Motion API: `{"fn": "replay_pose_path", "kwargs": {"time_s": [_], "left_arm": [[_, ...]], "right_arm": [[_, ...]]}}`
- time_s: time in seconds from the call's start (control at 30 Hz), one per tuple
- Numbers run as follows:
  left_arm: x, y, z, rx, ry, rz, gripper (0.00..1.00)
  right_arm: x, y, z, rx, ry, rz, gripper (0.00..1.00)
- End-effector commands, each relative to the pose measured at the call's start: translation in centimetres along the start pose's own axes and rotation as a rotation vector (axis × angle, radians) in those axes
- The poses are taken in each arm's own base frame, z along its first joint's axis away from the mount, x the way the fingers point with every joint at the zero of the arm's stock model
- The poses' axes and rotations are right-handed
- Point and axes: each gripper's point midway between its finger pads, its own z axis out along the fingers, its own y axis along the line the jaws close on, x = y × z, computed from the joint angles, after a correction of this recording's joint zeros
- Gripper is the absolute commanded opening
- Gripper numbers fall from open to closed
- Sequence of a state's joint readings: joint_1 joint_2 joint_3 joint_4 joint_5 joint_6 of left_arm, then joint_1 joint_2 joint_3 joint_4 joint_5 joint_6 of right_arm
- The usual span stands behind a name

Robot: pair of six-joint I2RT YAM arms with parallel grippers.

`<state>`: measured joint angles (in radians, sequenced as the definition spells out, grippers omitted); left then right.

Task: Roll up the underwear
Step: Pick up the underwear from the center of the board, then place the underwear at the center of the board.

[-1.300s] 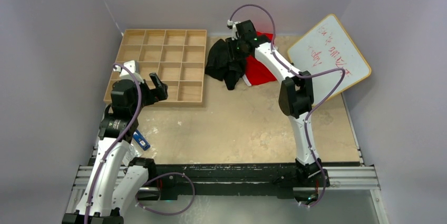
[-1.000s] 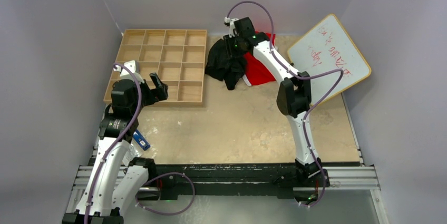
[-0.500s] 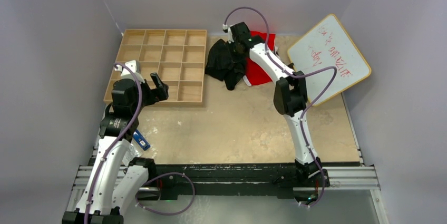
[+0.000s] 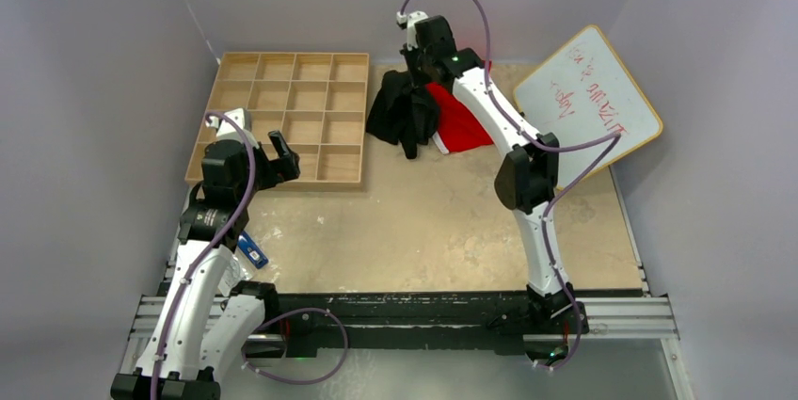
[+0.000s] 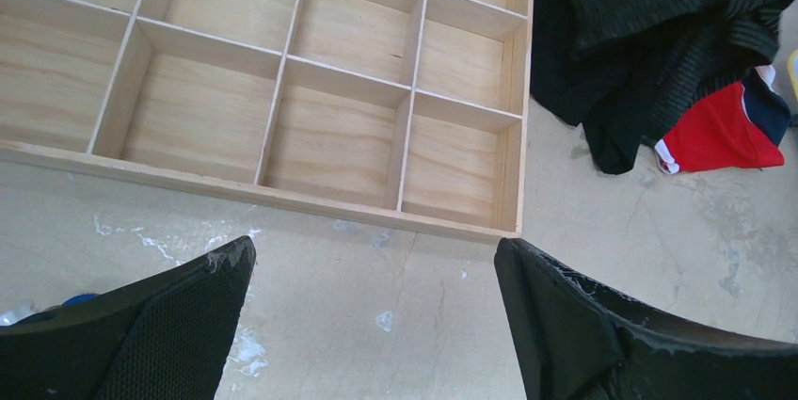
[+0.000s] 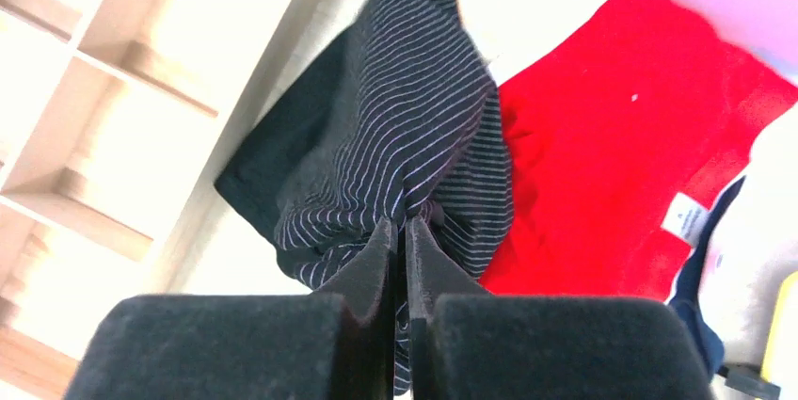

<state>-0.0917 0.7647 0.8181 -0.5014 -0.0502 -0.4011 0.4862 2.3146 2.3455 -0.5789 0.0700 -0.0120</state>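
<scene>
Right gripper (image 6: 406,223): fingers pressed together, pinching a fold of the ribbed underwear (image 6: 414,118) at the table's far side.
Left gripper (image 5: 373,248): fingers spread, held nothing, hung over the table (image 5: 395,315) just off the wooden tray (image 5: 282,198).
Plain black underwear (image 6: 268,169): lay under the ribbed one, between tray and red briefs (image 6: 602,136).
Whiteboard (image 4: 588,104): sat far right.

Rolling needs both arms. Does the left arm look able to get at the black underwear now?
Probably yes. Bare table runs from the open left gripper past the tray corner to the underwear; only the right gripper, shut on the striped piece, may crowd it.
</scene>
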Motion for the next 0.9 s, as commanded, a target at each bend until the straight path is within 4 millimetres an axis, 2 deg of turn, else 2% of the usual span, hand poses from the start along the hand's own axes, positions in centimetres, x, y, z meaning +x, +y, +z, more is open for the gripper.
{"fn": "replay_pose_path", "kwargs": {"time_s": [0.0, 0.13, 0.3, 0.37, 0.43, 0.47, 0.53, 0.57, 0.63, 0.8, 0.87], "left_arm": [[-0.8, 0.2, -0.1, -0.014, -0.025, -0.003, 0.98], [-0.8, 0.2, -0.1, -0.014, -0.023, -0.004, 0.98], [-0.7, 0.2, 0.0, -0.017, -0.019, -0.004, 0.98], [-0.7, 0.3, 0.0, -0.020, -0.019, -0.004, 0.98], [-0.7, 0.4, 0.0, -0.024, -0.018, -0.004, 0.98], [-0.7, 0.4, 0.0, -0.027, -0.018, -0.004, 0.98], [-0.7, 0.5, 0.0, -0.030, -0.020, -0.004, 0.98], [-0.7, 0.4, 0.0, -0.028, -0.020, -0.004, 0.98], [-0.7, 0.4, 0.0, -0.027, -0.018, -0.004, 0.98], [-0.4, -0.2, 0.3, 0.007, -0.004, -0.012, 0.99], [-0.1, -1.3, 0.6, 0.062, 0.015, -0.027, 0.99]], "right_arm": [[-6.1, -0.5, -4.8, 0.027, -0.181, 0.011, 0.00], [-8.8, -0.5, -7.3, 0.018, -0.264, 0.029, 0.00], [-12.5, -0.4, -12.6, 0.000, -0.379, 0.036, 0.00], [-12.6, 0.1, -14.7, -0.032, -0.385, 0.025, 0.00], [-11.2, 0.5, -16.4, -0.061, -0.355, 0.018, 0.00], [-9.4, 0.6, -16.5, -0.068, -0.314, 0.016, 0.00], [-6.2, 2.1, -18.0, -0.145, -0.266, -0.038, 0.00], [-4.8, 3.0, -20.0, -0.202, -0.258, -0.065, 0.00], [0.4, 6.3, -21.8, -0.370, -0.163, -0.100, 0.00], [15.5, 14.8, -25.1, -0.665, 0.116, -0.135, 0.00], [21.1, 17.2, -25.8, -0.748, 0.268, -0.103, 0.07]]}}
